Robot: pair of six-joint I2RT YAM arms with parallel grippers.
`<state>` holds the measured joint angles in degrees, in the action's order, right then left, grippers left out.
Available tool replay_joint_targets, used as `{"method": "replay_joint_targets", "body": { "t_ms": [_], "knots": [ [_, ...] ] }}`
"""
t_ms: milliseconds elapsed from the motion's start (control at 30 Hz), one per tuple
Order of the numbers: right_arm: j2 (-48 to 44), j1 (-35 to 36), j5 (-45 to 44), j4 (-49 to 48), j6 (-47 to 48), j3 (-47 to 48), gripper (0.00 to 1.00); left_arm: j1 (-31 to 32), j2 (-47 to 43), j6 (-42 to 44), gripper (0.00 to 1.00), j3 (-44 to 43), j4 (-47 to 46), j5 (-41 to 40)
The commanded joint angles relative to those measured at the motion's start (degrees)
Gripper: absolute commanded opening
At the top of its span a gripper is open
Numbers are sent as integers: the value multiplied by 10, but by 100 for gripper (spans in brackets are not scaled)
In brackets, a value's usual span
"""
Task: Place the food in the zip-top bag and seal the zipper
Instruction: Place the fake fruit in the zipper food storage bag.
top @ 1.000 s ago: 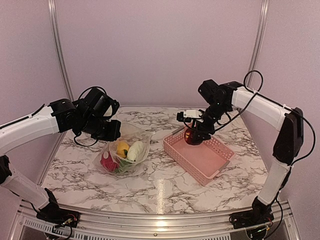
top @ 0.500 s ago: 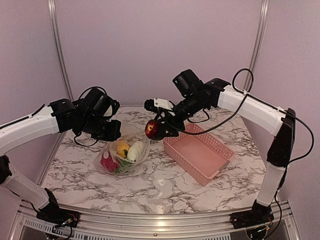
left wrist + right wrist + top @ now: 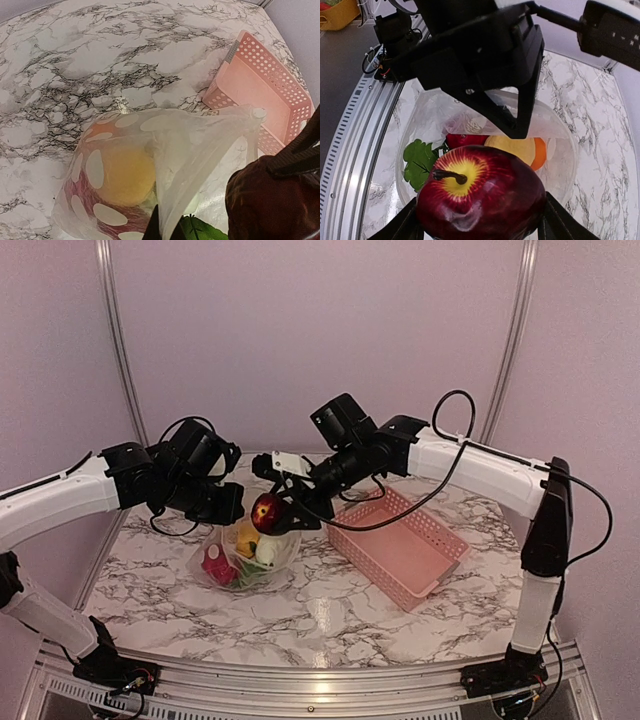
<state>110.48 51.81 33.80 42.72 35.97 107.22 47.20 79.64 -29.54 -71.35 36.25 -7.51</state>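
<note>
The clear polka-dot zip-top bag (image 3: 245, 558) lies open on the marble table with several toy foods inside: a yellow-orange piece (image 3: 245, 536), a white one (image 3: 268, 547), a red one (image 3: 216, 564) and a green leaf (image 3: 420, 161). My left gripper (image 3: 222, 502) is shut on the bag's mouth edge (image 3: 165, 220) and holds it up. My right gripper (image 3: 272, 515) is shut on a dark red apple (image 3: 266, 512) and holds it just above the bag's opening; the apple fills the lower middle of the right wrist view (image 3: 480, 197). The zipper strip is not clear to see.
The pink slotted basket (image 3: 432, 558) stands to the right of the bag, with nothing showing in it. It also shows in the left wrist view (image 3: 260, 85). Metal frame posts stand at the back left and right.
My right gripper has carried the red apple out of the pink basket and leftward, to just above the bag's mouth. The left gripper has kept its hold on the bag.
</note>
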Motion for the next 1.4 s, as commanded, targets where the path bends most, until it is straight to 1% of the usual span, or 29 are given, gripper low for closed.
{"method": "replay_joint_targets", "body": {
  "t_ms": [0, 67, 200, 300, 400, 567, 700, 800, 967, 1100, 1167, 1267, 1367],
  "knots": [
    [-18, 11, -73, -98, 13, -68, 59, 1, -21, -3, 0, 8, -17, 11],
    [-29, 16, -100, -137, 25, -103, 61, 0, -22, -3, 0, 9, -18, 13],
    [-38, 28, -144, -179, 53, -139, 62, -1, -23, -3, 0, 13, -20, 14],
    [-37, 34, -174, -205, 64, -151, 63, -2, -24, -4, 0, 15, -22, 15],
    [-25, 41, -202, -221, 64, -149, 68, -3, -25, -6, 0, 16, -25, 18],
    [0, 50, -203, -215, 52, -122, 73, -4, -25, -8, 0, 21, -31, 21],
    [17, 54, -187, -178, 49, -94, 79, -4, -23, -7, 0, 22, -32, 23],
    [7, 54, -185, -163, 48, -94, 82, -6, -24, -5, 0, 23, -31, 22],
    [-42, 51, -166, -148, 30, -106, 86, -8, -26, -3, 0, 27, -34, 23],
    [-84, 47, -131, -95, 39, -100, 85, -10, -27, 4, 0, 29, -35, 25],
    [-101, 42, -111, -52, 79, -105, 83, -11, -31, 9, 0, 32, -38, 25],
    [-115, 42, -110, -6, 141, -128, 75, -13, -38, 15, 0, 40, -45, 29],
    [-108, 43, -115, 27, 166, -131, 66, -15, -40, 18, 0, 42, -47, 31]
  ]
}}
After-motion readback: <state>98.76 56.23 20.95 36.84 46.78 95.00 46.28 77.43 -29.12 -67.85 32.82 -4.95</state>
